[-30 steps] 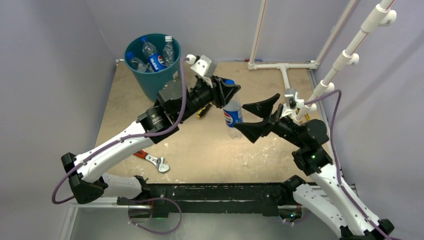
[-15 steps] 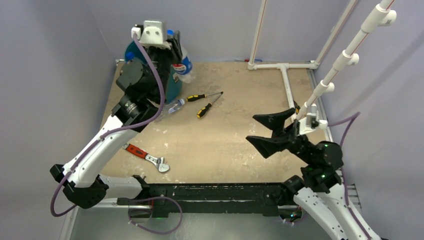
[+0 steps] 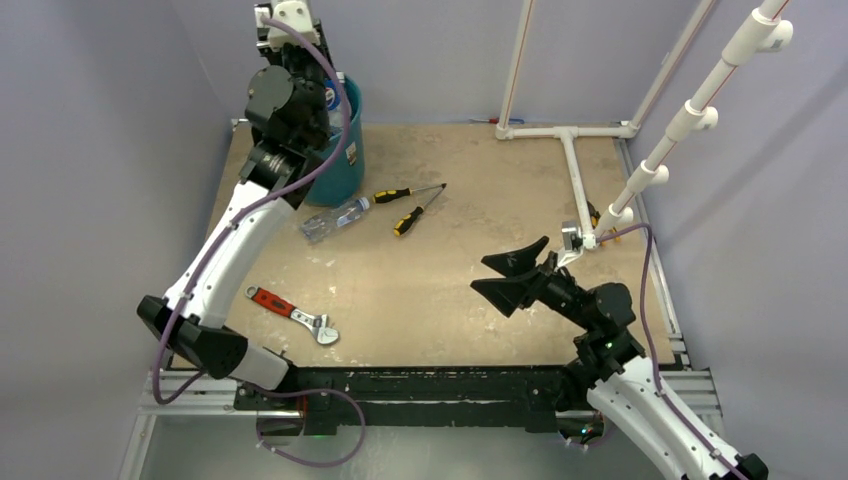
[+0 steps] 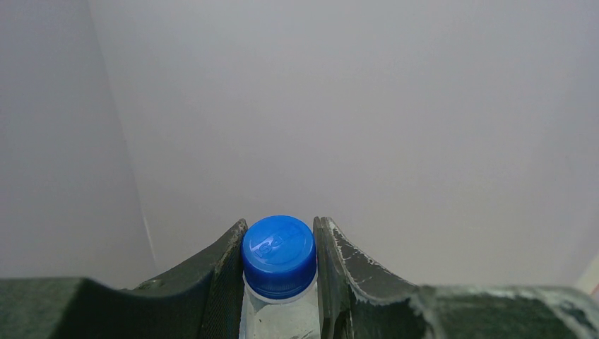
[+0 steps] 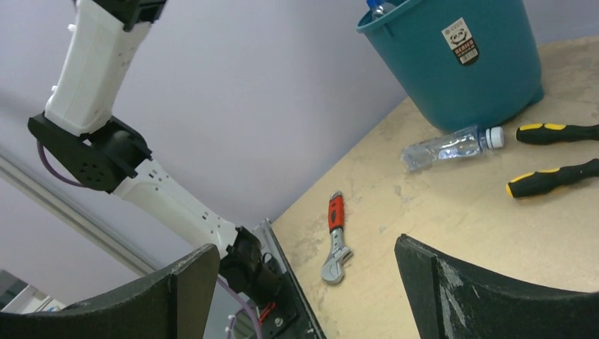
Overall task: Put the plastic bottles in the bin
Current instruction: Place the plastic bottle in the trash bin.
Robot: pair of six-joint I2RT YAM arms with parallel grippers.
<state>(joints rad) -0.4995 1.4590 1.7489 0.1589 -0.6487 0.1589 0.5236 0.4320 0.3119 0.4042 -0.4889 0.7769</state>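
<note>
1. Bottles are partly in the bin. From the right wrist I see one top poking over the rim. I cannot count what lies inside, because the left arm covers the opening from above.
2. One more is on its way: the left gripper is clenched on a blue-capped bottle, with a jaw pressed to each side of the neck. From above, this held bottle hangs over the bin's far rim, high off the counter.
3. In the left wrist view its long axis runs up between the jaws. The cap sits at the fingertips and the body drops out of frame. I cannot tell whether it is truly upright over the bin.
4. One clear bottle is left on the counter, just beside the bin's foot. It lies flat and slantwise, with its white cap toward the screwdrivers and its base toward the left arm.
5. The right gripper is released and empty, with its jaws spread wide. It hangs above the near right of the counter, well apart from that bottle.
6. My read is that the task is nearly done. What remains is dropping the held bottle and then fetching the lying one. The screwdrivers and the wrench are not part of the job.
</note>
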